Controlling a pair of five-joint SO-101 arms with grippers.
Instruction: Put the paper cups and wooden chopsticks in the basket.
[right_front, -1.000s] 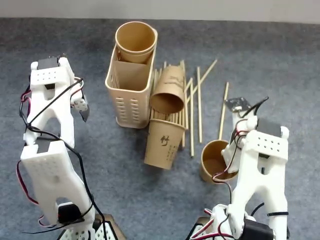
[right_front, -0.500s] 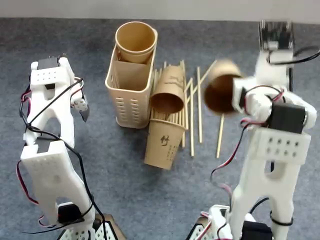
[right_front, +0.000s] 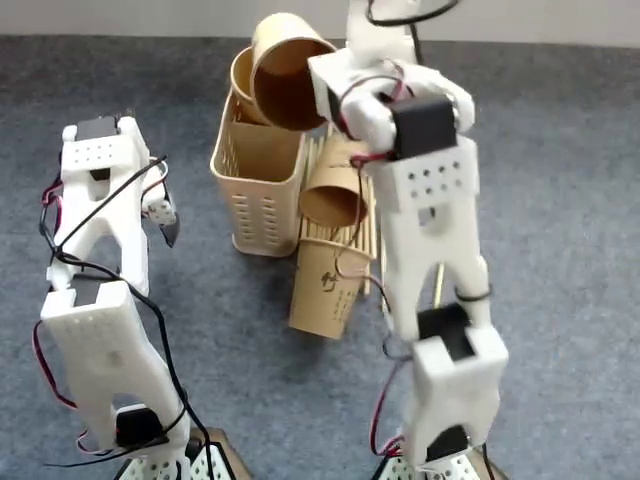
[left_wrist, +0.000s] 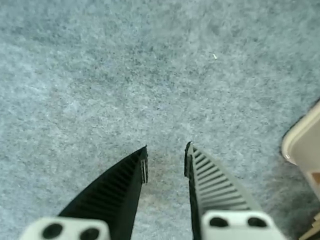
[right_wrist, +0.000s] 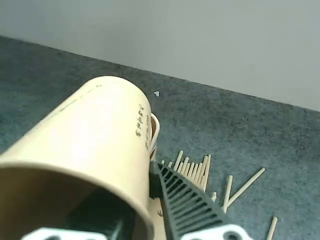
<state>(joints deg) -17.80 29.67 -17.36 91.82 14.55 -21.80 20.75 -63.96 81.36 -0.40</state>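
Basket (right_front: 258, 190) stands upper centre-left in the high view, long axis running up-frame. Its near compartment looks empty and the far one holds a seated cup (right_front: 240, 75). Paper cup (right_front: 288, 85) hangs tilted over the far end, mouth facing down-frame. Right gripper (right_front: 335, 88) pinches its wall, and the basket lies directly below. Left gripper (left_wrist: 165, 160) is narrowly parted and empty over the carpet (left_wrist: 100, 75). Loose cups (right_front: 335, 190) and chopsticks (right_front: 352, 235) lie right of the basket.

Place: robotics test bench, lab or hobby workshop by the look | Surface: grey felt-like mat (right_front: 560, 150) across the frame | Backdrop: plain pale wall (right_front: 150, 15) along top edge | Gear: openly wired white left arm (right_front: 100, 340) lower left, right arm (right_front: 430, 190) centre
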